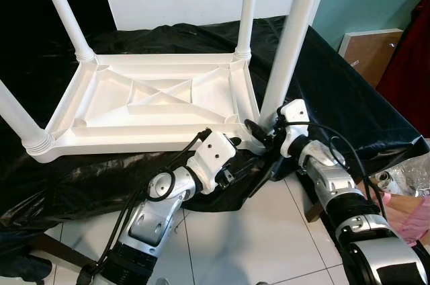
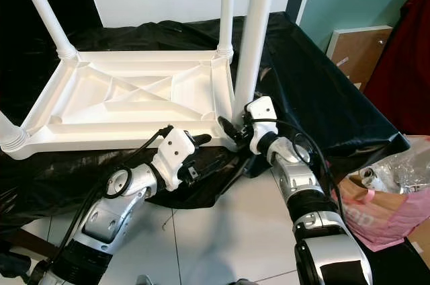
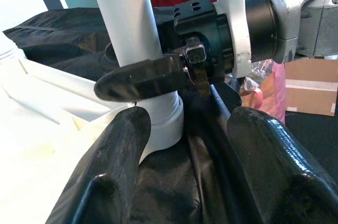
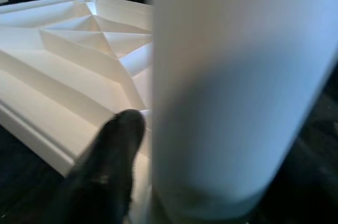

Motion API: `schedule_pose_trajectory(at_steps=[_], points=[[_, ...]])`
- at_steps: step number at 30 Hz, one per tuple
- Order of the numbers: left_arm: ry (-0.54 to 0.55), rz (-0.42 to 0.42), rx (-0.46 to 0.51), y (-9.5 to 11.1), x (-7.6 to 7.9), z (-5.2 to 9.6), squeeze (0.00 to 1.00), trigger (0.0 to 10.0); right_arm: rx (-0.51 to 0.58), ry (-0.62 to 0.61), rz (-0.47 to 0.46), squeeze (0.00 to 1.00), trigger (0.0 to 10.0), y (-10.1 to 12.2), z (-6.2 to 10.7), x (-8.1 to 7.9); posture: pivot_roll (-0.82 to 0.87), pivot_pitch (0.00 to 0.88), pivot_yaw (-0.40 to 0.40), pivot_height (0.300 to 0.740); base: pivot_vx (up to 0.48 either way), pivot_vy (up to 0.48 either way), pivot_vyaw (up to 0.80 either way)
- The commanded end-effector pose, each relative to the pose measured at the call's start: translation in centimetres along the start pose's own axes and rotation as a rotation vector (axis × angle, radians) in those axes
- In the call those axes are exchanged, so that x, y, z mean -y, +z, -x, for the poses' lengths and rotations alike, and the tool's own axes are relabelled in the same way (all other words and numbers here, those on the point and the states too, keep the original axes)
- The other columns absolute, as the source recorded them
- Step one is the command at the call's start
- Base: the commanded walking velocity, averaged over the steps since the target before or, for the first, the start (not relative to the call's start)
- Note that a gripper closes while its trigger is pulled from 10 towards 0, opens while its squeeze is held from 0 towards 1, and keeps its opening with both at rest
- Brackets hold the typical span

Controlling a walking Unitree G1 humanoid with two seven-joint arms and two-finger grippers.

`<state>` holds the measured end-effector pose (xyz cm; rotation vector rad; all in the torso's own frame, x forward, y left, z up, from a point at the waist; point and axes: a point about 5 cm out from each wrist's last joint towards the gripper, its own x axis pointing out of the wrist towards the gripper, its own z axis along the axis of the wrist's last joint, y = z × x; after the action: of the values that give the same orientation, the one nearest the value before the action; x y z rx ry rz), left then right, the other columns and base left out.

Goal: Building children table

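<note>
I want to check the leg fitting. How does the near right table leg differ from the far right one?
The near right leg has the right gripper at its base; the far right leg has no gripper on it. The near leg leans rightwards; the far leg stands straighter. Both are white and stand at corners of the upturned tabletop.

Near leg (image 1: 290, 43) blocks corner; tabletop underside (image 1: 154, 100) open.

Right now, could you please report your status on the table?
Right end effector closed on near-right leg at its base. Left end effector open beside that corner. Table top upside down on black sheet. Nothing blocking.
</note>
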<state>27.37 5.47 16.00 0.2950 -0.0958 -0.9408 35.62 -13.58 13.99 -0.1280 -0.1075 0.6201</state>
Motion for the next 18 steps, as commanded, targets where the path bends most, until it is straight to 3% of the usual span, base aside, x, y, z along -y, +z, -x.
schedule_pose_trajectory(at_steps=[1,2,12,13,18], points=[[0.033,-0.002,-0.011,0.0,0.0,-0.1,0.00,10.0,-0.035,0.058,-0.005,0.00,0.9,-0.8,-0.3,-1.1,-0.01,0.055,-0.033,0.740,0.000,0.000,0.00],[0.036,-0.002,-0.011,0.0,-0.1,-0.1,0.00,10.0,-0.044,0.064,-0.015,0.00,0.0,-1.0,-0.3,-1.1,-0.01,0.054,-0.035,0.740,0.000,0.000,0.00],[0.052,-0.002,-0.010,-0.1,-0.2,0.0,0.00,10.0,-0.091,-0.001,-0.056,0.00,0.0,-2.2,0.9,0.0,-0.01,0.038,-0.047,0.740,0.000,0.000,0.00],[0.052,-0.004,-0.009,0.0,-0.3,-0.1,0.00,10.0,-0.091,-0.020,-0.060,0.00,10.0,-2.3,0.9,0.1,-0.01,0.037,-0.046,0.740,0.000,0.000,0.00],[0.045,-0.006,-0.006,0.0,-0.2,-0.2,0.00,10.0,-0.095,-0.097,-0.083,0.00,10.0,-2.4,0.7,-0.1,-0.02,0.029,-0.038,0.740,0.000,0.000,0.00]])
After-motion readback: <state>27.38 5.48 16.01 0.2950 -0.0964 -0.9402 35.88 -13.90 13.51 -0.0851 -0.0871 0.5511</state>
